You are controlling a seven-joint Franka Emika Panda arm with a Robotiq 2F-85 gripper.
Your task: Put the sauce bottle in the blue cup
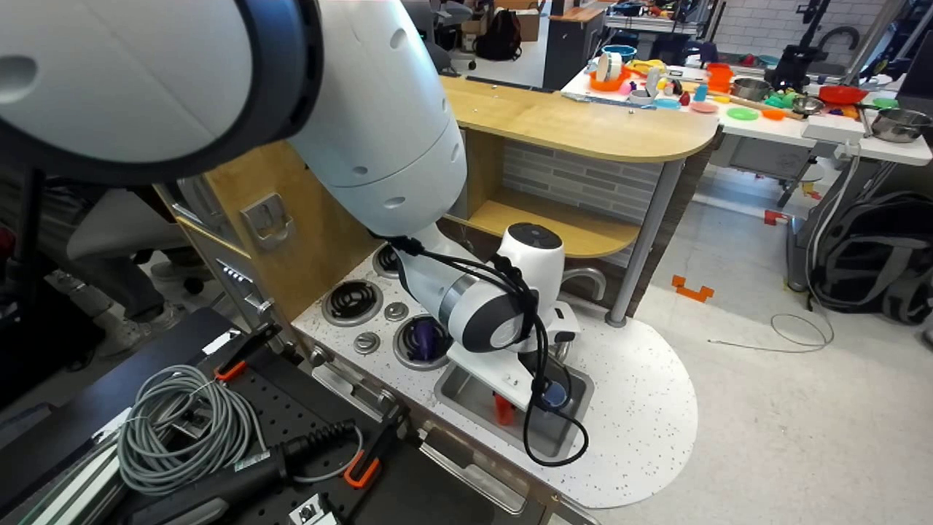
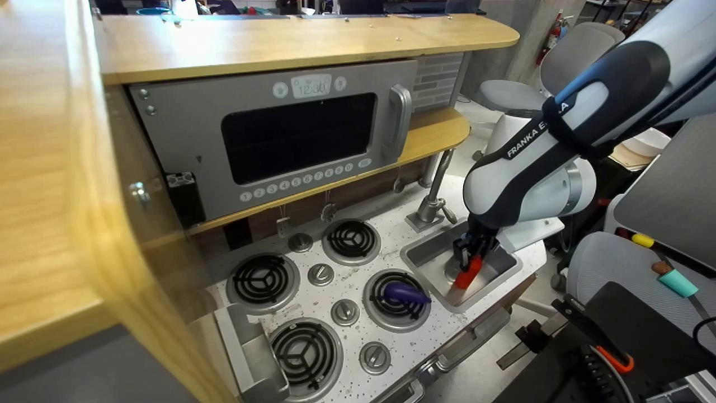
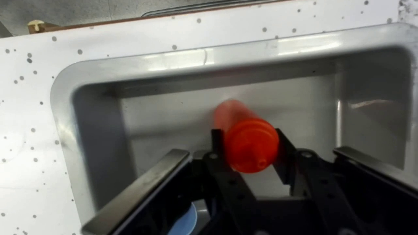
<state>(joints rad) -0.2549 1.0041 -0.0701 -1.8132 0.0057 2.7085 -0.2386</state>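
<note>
Below and around the gripper [image 3: 250, 147] in both exterior views, counter [image 1: 641, 423]. Directly beneath it, sink [image 3: 294, 94]. Apart, to one side, burner [image 2: 391, 319] under a purple toy [image 2: 405, 292]. Pinched between the fingers [image 3: 284, 156], tilted bottle [image 2: 469, 274], lower end over the sink bottom, contact with it not discernible. Near the gripper, in the sink, cup [image 1: 555, 394], partly hidden by the gripper in the wrist view.

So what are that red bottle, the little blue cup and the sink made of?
The red bottle looks like plastic with a soft sheen: smooth surface, moulded-looking nozzle. The blue cup is probably plastic too, plain and evenly coloured, though too little shows to be sure. The sink looks like satin metal, perhaps steel: grey, with bright reflections along its rim.
</note>
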